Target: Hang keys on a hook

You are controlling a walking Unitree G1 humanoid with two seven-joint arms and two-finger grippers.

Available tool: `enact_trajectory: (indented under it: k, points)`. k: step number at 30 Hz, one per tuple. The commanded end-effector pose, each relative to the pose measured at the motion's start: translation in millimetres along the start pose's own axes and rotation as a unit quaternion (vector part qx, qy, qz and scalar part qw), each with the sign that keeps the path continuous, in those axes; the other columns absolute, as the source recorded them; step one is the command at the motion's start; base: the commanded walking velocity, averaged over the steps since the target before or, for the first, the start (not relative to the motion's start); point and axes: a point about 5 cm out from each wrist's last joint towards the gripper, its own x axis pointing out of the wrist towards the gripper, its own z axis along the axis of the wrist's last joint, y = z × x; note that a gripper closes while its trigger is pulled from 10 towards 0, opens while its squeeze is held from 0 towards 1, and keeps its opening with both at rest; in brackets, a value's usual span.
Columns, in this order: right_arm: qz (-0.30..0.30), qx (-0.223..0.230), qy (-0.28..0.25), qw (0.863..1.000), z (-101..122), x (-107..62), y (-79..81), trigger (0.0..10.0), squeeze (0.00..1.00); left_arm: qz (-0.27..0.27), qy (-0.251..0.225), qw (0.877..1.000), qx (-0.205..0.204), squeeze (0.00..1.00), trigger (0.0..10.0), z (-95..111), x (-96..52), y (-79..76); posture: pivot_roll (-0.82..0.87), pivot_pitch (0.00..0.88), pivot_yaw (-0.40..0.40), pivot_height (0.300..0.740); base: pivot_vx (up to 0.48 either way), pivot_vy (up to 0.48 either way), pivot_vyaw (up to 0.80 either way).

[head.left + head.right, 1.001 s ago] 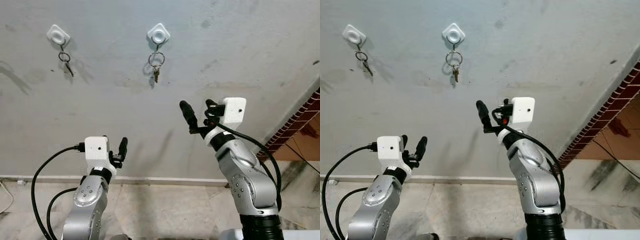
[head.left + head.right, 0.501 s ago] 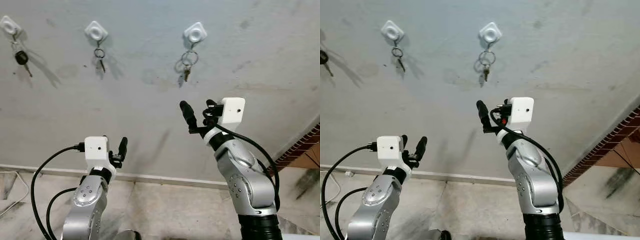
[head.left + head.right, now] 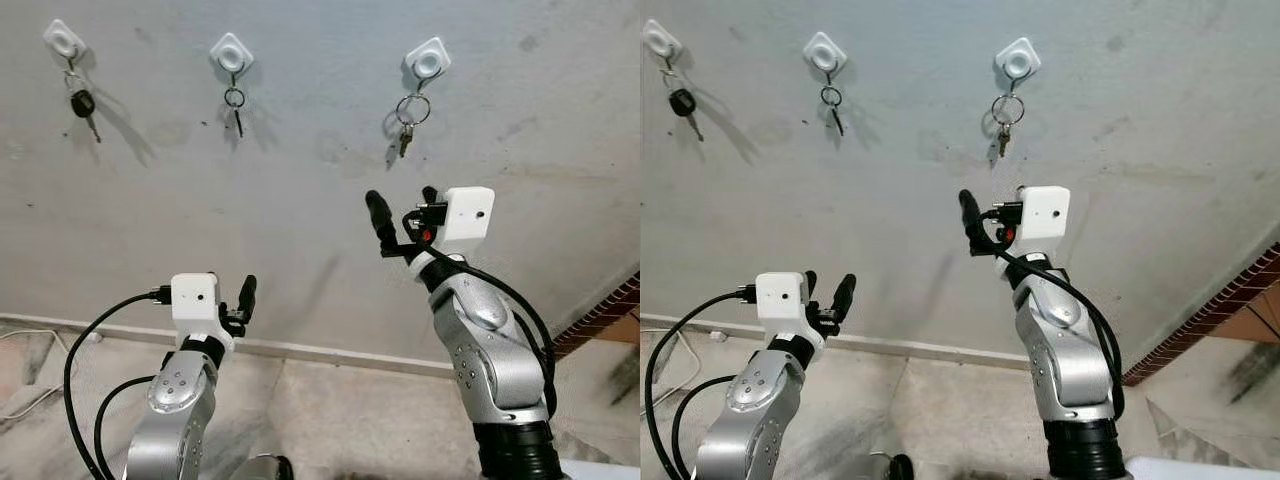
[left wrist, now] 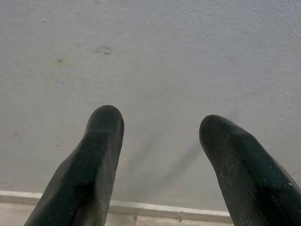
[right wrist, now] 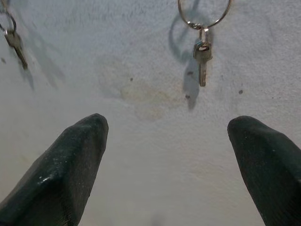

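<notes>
Three white hooks are fixed on the grey wall: left hook (image 3: pixel 64 38), middle hook (image 3: pixel 231 48), right hook (image 3: pixel 428 58). A black-headed key (image 3: pixel 82 103) hangs from the left one, a small ring with a key (image 3: pixel 235 102) from the middle one, and a larger key ring with a brass key (image 3: pixel 409 118) from the right one. My right gripper (image 3: pixel 403 210) is raised below that key ring (image 5: pixel 203 21), open and empty, a little short of the wall. My left gripper (image 3: pixel 827 290) is held low, open and empty, facing bare wall (image 4: pixel 155 70).
A white baseboard (image 3: pixel 330 352) runs along the foot of the wall above a tiled floor (image 3: pixel 330 420). A red brick edge (image 3: pixel 600 320) comes in at the lower right. A white cable (image 3: pixel 30 395) lies on the floor at the left.
The camera has turned left, so the hooks sit further right and the left hook with the black-headed key is fully in view. Both arms have moved left, grippers open.
</notes>
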Motion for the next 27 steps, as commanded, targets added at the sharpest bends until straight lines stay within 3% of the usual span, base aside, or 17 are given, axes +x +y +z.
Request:
enact_trajectory:
  k: [1, 6, 9, 21, 24, 25, 27]
  points:
    - [0.012, -0.003, 0.009, 1.0, 0.2, 1.7, 4.8, 10.0, 0.0, 0.003, 0.002, 1.0, 0.005, 0.0, 10.0, 0.7, -1.4, 2.4, 0.05, 0.126, 0.039, 0.74, 0.0, 0.465, 0.0]
    - [0.034, 0.057, 0.02, 0.998, -2.8, -1.0, 3.9, 10.0, 0.0, 0.004, 0.003, 1.0, 0.005, 0.0, 10.0, 0.8, -0.7, 2.7, 0.05, 0.127, 0.04, 0.74, 0.0, 0.469, 0.0]
    - [0.012, 0.04, 0.016, 0.999, -2.1, 0.2, -2.9, 10.0, 0.0, 0.004, 0.004, 1.0, 0.005, 0.0, 10.0, 0.4, -1.0, 2.9, 0.05, 0.127, 0.042, 0.74, 0.0, 0.469, 0.0]
    - [0.002, 0.013, 0.003, 1.0, 0.7, 3.7, -2.7, 10.0, 0.0, 0.002, 0.005, 1.0, 0.009, 0.0, 10.0, 0.6, -0.4, 2.0, 0.05, 0.126, 0.042, 0.74, 0.0, 0.469, 0.0]
    - [-0.005, 0.037, 0.031, 0.999, -4.2, 4.1, -2.9, 10.0, 0.0, 0.001, 0.006, 1.0, 0.01, 0.0, 10.0, 0.2, -0.5, 1.5, 0.05, 0.126, 0.041, 0.74, 0.0, 0.469, 0.0]
    - [-0.002, 0.013, 0.027, 1.0, -2.9, 4.7, -3.2, 10.0, 0.0, 0.001, 0.007, 1.0, 0.011, 0.0, 10.0, 0.2, -0.3, 1.6, 0.05, 0.127, 0.041, 0.74, 0.0, 0.469, 0.0]
    - [-0.001, 0.005, 0.026, 1.0, -2.6, 4.9, -3.1, 10.0, 0.0, 0.0, 0.007, 1.0, 0.011, 0.0, 10.0, 0.3, -0.3, 1.7, 0.05, 0.127, 0.041, 0.74, 0.0, 0.469, 0.0]
